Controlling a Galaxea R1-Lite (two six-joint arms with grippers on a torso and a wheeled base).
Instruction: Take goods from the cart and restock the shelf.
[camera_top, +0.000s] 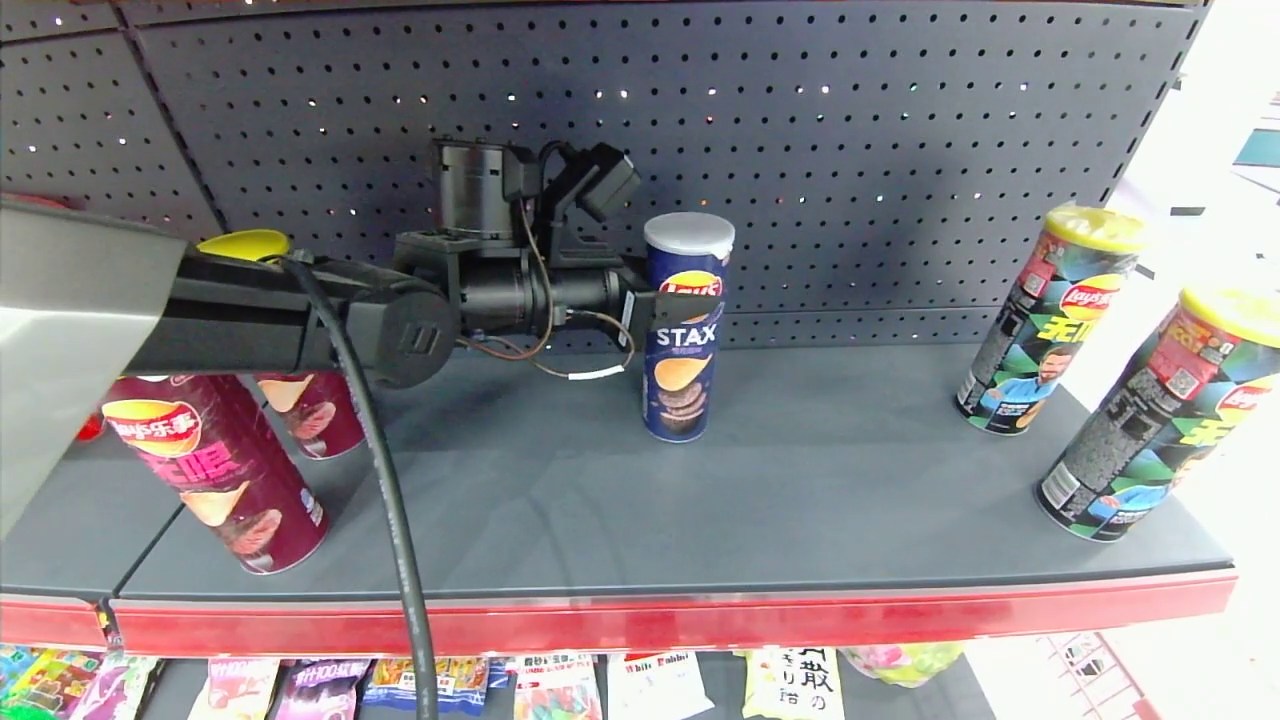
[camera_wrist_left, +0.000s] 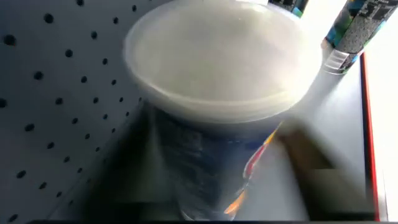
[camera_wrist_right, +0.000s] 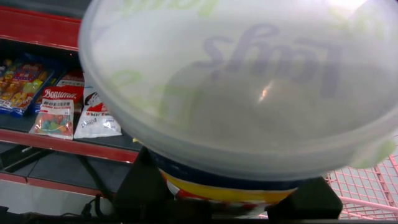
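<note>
head view: left hand (camera_top: 650, 318) is closing on the blue can (camera_top: 684, 385), upright on the shelf (camera_top: 800, 480). left wrist: its lid (camera_wrist_left: 217, 56) sits near the pegboard (camera_wrist_left: 50, 93); open only once the base rests flat. right wrist: right hand (camera_wrist_right: 227, 198) grips a second can (camera_wrist_right: 249, 81).

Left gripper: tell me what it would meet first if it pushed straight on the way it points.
The blue can, which the left gripper is closing on; beyond it, probably the rear yellow-lidded can, though depth is unclear.
</note>
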